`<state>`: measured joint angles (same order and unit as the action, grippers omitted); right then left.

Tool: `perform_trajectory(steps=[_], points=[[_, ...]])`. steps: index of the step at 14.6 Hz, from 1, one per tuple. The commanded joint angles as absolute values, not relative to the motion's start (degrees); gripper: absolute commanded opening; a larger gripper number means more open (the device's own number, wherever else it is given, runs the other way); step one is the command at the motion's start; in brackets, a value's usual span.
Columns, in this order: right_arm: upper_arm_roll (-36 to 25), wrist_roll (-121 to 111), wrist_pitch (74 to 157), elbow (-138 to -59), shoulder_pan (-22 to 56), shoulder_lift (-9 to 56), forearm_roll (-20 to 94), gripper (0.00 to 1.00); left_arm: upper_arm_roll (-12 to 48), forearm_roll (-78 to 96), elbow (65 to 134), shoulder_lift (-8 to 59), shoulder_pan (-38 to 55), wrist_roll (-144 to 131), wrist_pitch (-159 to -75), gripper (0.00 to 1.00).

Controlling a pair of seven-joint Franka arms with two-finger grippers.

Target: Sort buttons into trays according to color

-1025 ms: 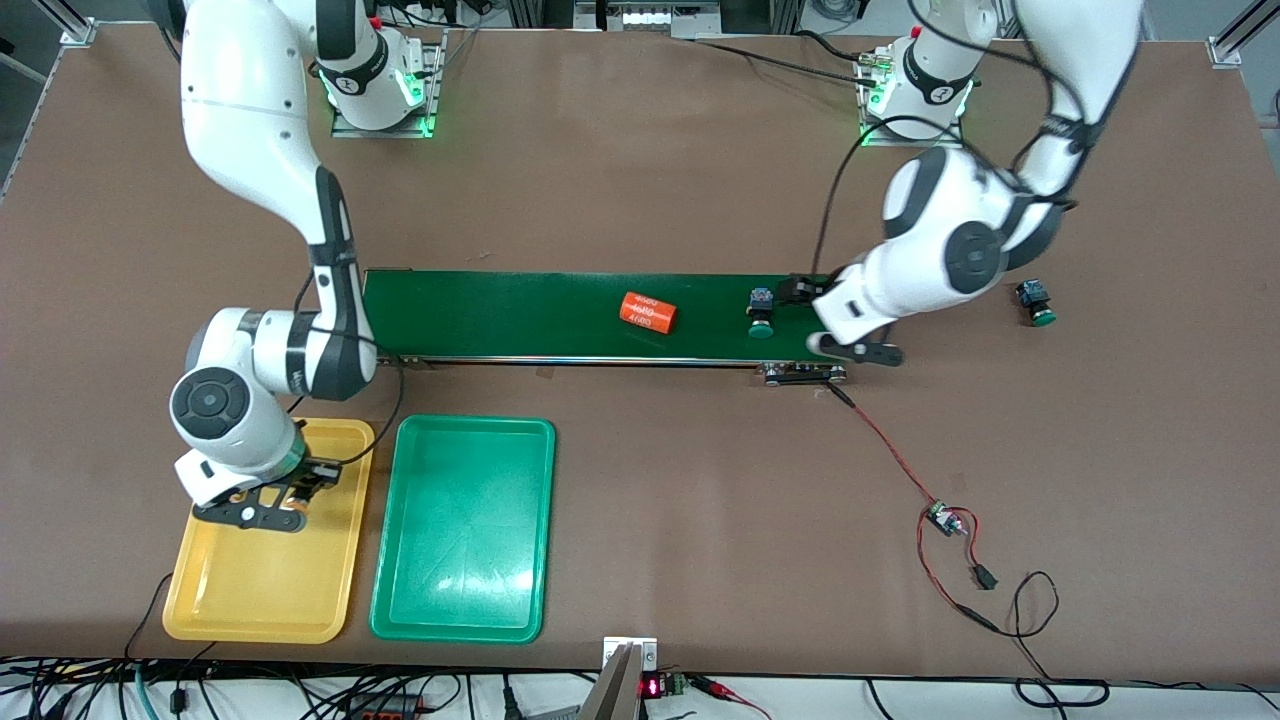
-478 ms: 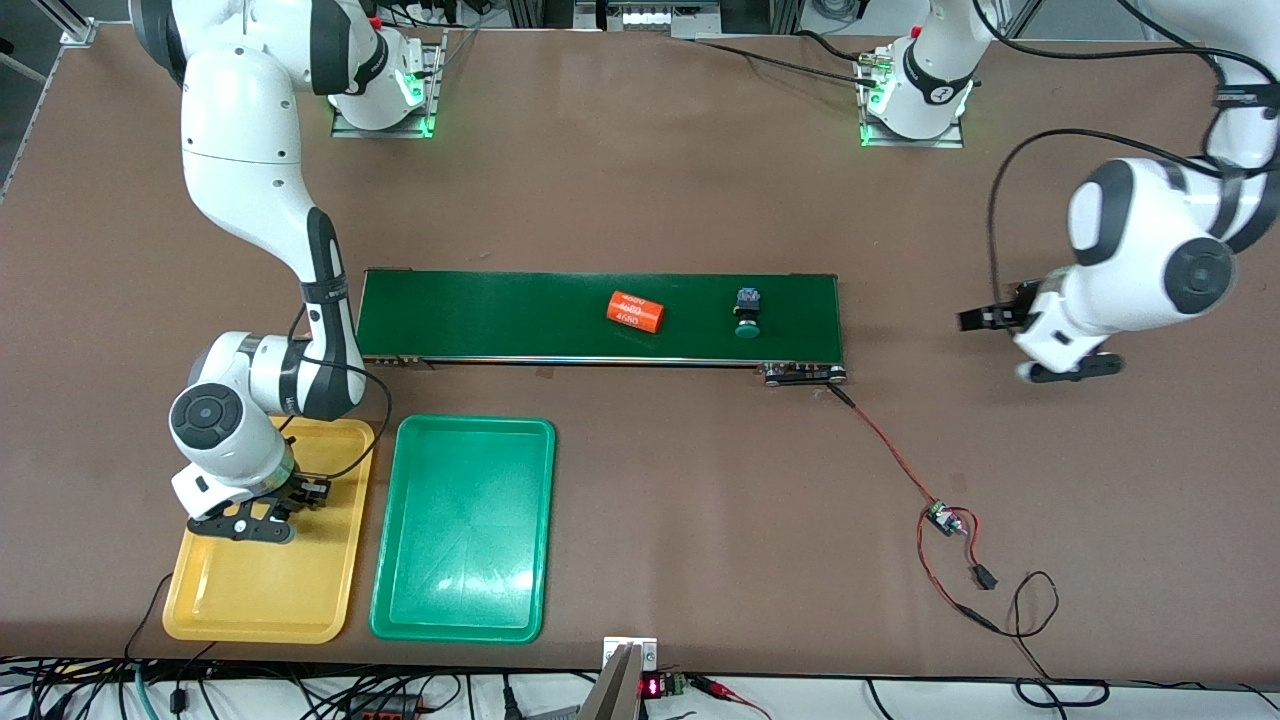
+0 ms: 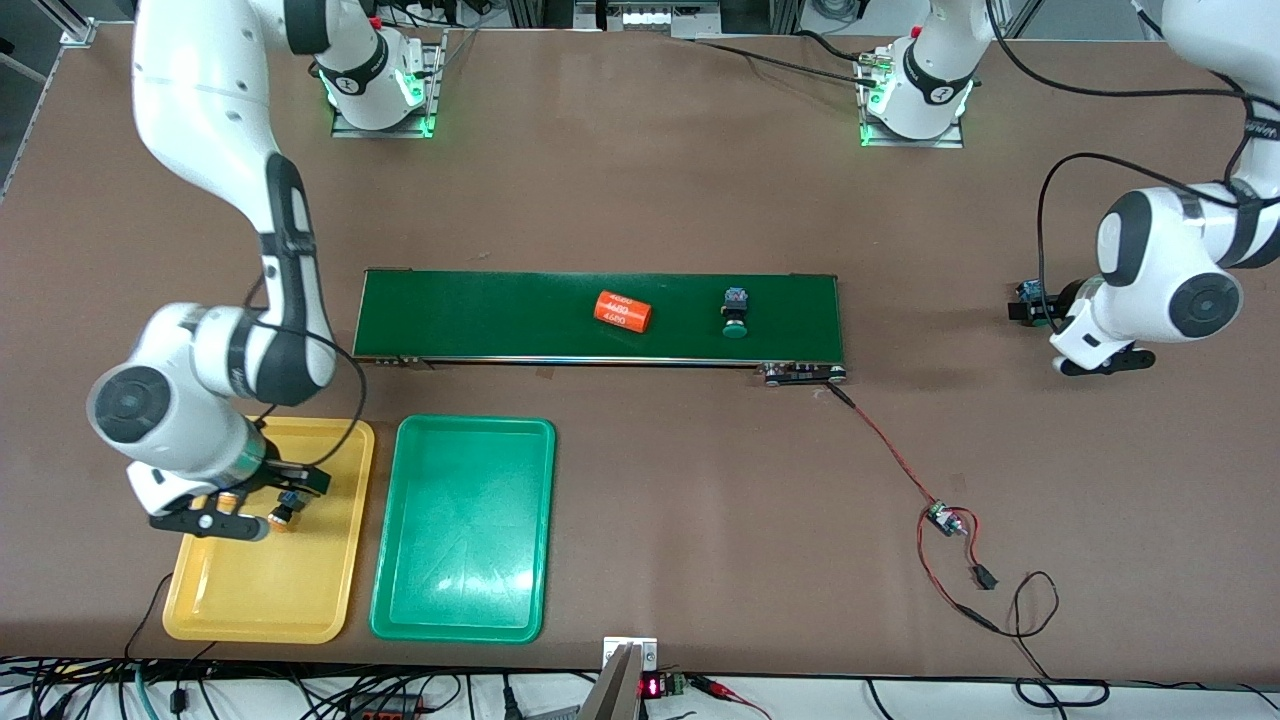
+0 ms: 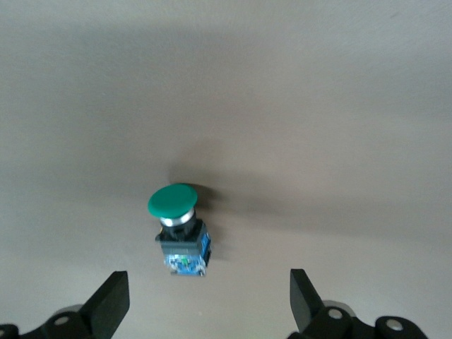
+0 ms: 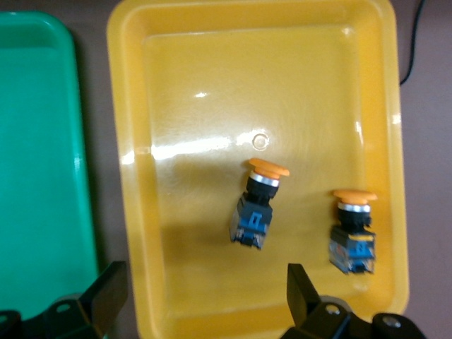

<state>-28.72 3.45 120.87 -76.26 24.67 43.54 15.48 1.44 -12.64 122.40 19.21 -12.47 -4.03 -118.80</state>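
Your right gripper [image 5: 201, 311] hangs released over the yellow tray [image 3: 200, 610], where two yellow buttons [image 5: 254, 205] lie apart (one near the rim). Your left gripper [image 4: 208, 307], jaws wide, is over a green button [image 4: 178, 229] on bare worktop [image 3: 640, 200]. Another green one [image 3: 736, 312] lies on the belt [image 3: 480, 315]; the green tray [image 3: 465, 525] holds none

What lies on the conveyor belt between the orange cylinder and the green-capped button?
Nothing: in the front view the orange cylinder and the green-capped button lie apart on the conveyor belt, with only bare green belt between them.
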Motion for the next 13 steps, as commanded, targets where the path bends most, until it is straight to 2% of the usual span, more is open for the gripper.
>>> perform_trajectory(steps=[1, 3, 7, 9, 10, 11, 13], points=[[-29.26, 2.99, 116.99, -77.7, 24.44, 37.55, 16.08, 1.0, -1.13, -14.33, 127.33, 20.12, -12.22, -0.11, -128.28, 1.0], [-30.14, 2.37, 115.41, -77.7, 23.99, 34.64, 14.69, 1.0, -4.38, -14.41, 128.06, 21.7, -12.22, 5.07, -132.09, 1.0], [-32.17, 2.29, 111.64, -77.7, 24.43, 30.06, 14.06, 1.0, -5.54, -14.41, 128.06, 22.58, -12.3, 6.33, -132.45, 0.99], [-32.08, 2.55, 109.35, -77.7, 25.13, 28.57, 13.71, 1.0, -5.54, -13.8, 128.23, 23.46, -12.3, 6.33, -132.63, 0.92], [-32.25, 2.37, 108.29, -77.7, 25.48, 28.3, 13.71, 1.0, -5.45, -13.62, 128.49, 23.47, -12.39, 6.33, -132.54, 0.92], [-32.17, 2.29, 107.41, -77.61, 25.58, 28.13, 13.8, 1.0, -5.36, -13.54, 129.45, 23.47, -12.83, 6.33, -132.54, 0.86], [-31.82, 1.76, 105.13, -77.52, 25.58, 28.04, 14.06, 1.0, -5.36, -13.45, 129.81, 23.38, -13.27, 6.33, -132.37, 0.57]])
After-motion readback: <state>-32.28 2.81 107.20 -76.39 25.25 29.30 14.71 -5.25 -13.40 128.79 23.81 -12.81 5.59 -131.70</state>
